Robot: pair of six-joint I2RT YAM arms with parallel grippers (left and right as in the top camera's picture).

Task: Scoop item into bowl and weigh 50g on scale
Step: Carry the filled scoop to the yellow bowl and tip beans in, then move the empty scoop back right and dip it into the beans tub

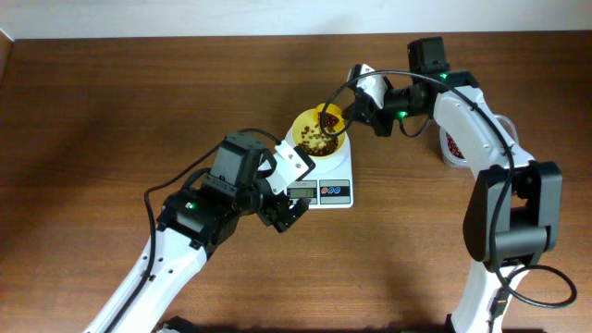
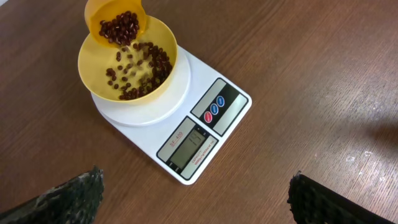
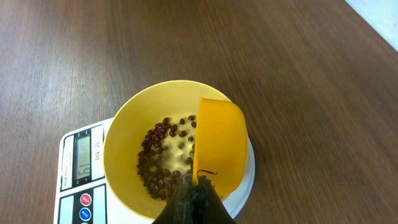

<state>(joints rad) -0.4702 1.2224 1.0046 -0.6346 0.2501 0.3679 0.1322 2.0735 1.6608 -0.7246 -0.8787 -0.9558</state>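
The pale yellow bowl [image 1: 305, 129] [image 2: 87, 68] [image 3: 124, 143] stands on the white scale [image 1: 335, 166] [image 2: 244, 101] [image 3: 68, 205]. Dark red-brown beans [image 2: 140, 68] [image 3: 158, 165] cover part of its bottom. My right gripper [image 1: 359, 113] [image 3: 198, 194] is shut on the handle of a yellow scoop [image 1: 330, 118] [image 2: 118, 18] [image 3: 221, 146]. The scoop is tilted over the bowl's far rim and beans spill from it into the bowl. My left gripper [image 1: 289, 199] [image 2: 196, 199] hovers open and empty over the table at the scale's display edge. Its fingers [image 2: 68, 199] stand wide apart.
A clear container [image 1: 452, 145] with more beans sits at the right, partly hidden behind the right arm. The scale's grey display [image 2: 189, 144] [image 3: 84, 163] and its red and blue buttons [image 2: 214, 107] face my left arm. Bare wooden table surrounds the scale.
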